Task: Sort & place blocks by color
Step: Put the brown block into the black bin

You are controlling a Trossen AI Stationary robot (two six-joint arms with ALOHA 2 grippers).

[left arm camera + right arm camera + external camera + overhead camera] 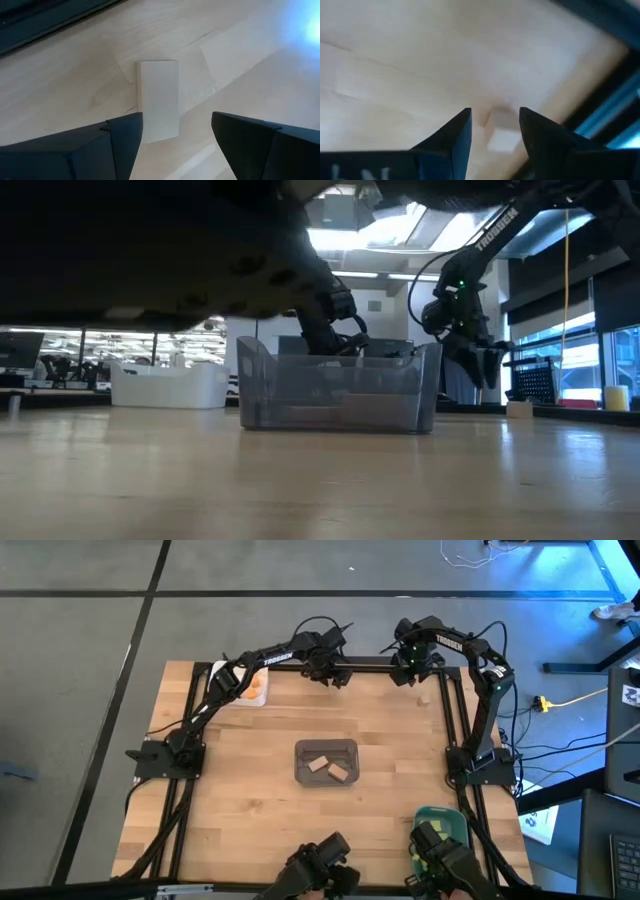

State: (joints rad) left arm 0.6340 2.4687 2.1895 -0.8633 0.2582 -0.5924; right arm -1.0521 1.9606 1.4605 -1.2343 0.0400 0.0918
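Observation:
A pale tan bar block (159,100) lies flat on the wooden table near its far edge. My left gripper (177,127) is open just above it, one finger on each side; in the high view this gripper (333,675) hides the block. My right gripper (495,120) is open and points down near the far right corner (408,668), clear of the table in the low view (483,370). A small tan block (501,132) shows below, between its fingers, and lies on the table (423,697).
A grey tray (300,752) with two tan blocks stands mid-table. A white tray (222,670) with orange blocks is at the far left, a teal tray (455,817) with yellow-green blocks at the near right. A black frame rail (370,663) runs along the far edge.

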